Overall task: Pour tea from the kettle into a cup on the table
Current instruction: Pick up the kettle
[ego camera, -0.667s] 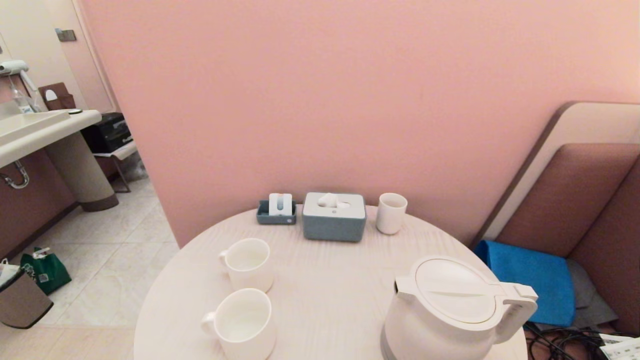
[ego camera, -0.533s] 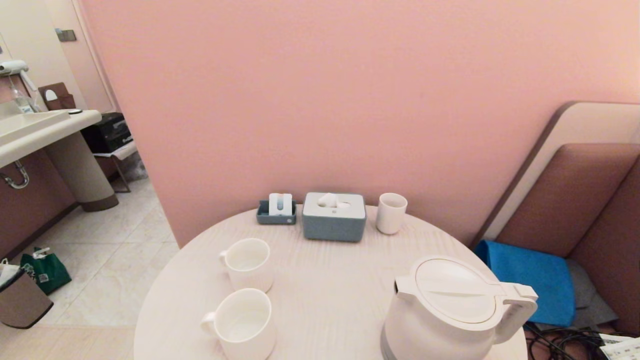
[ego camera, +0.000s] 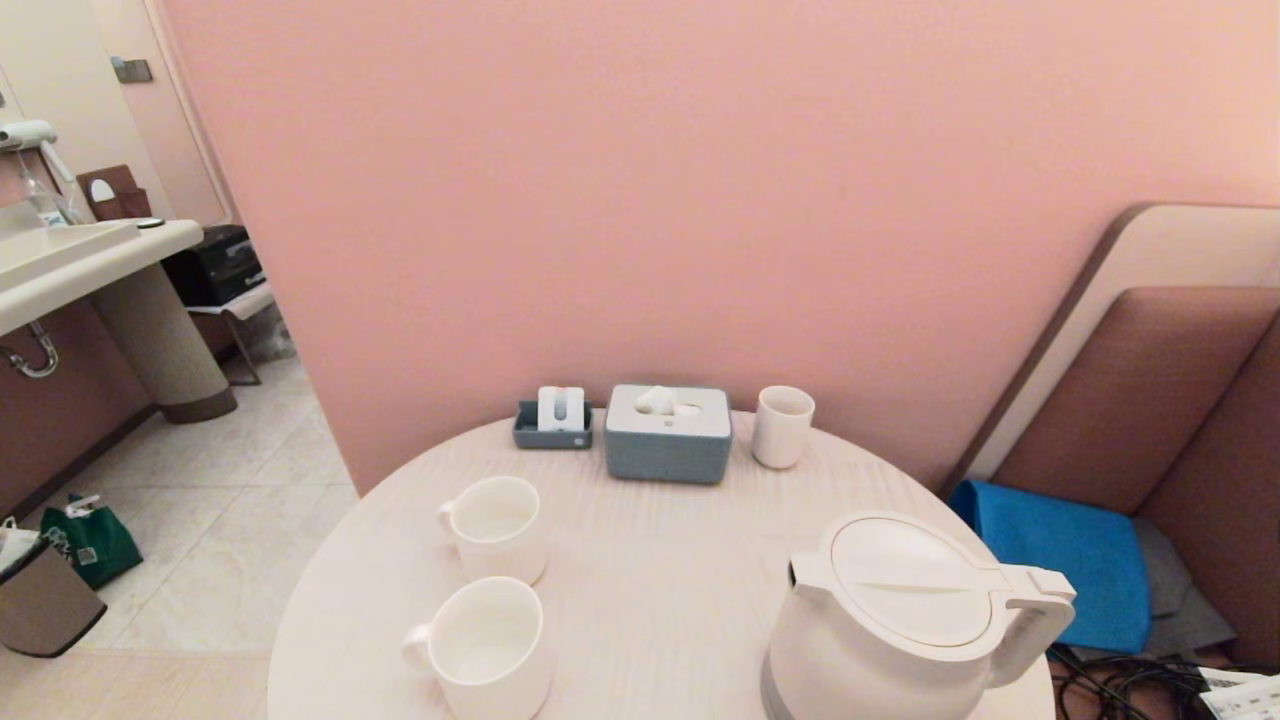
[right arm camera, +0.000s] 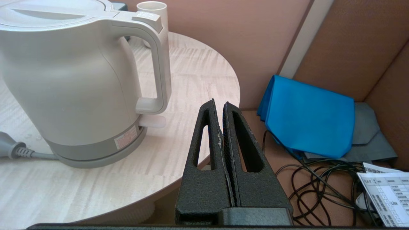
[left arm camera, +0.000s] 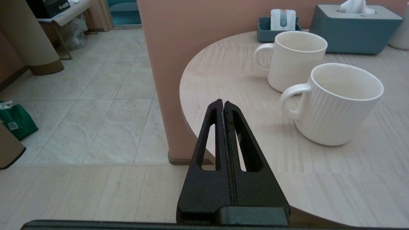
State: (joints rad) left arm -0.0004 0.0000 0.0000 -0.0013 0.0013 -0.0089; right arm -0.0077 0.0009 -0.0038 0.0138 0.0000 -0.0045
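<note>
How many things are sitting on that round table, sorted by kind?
Kettle: 1
Handled mugs: 2
Handleless tumbler: 1
Tissue box: 1
Small blue-grey tray: 1
Total: 6

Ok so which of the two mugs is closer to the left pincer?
The front mug, nearer the robot's edge of the table. The other mug sits behind it, toward the tissue box. The shut left pincer hovers off the table's edge.
</note>
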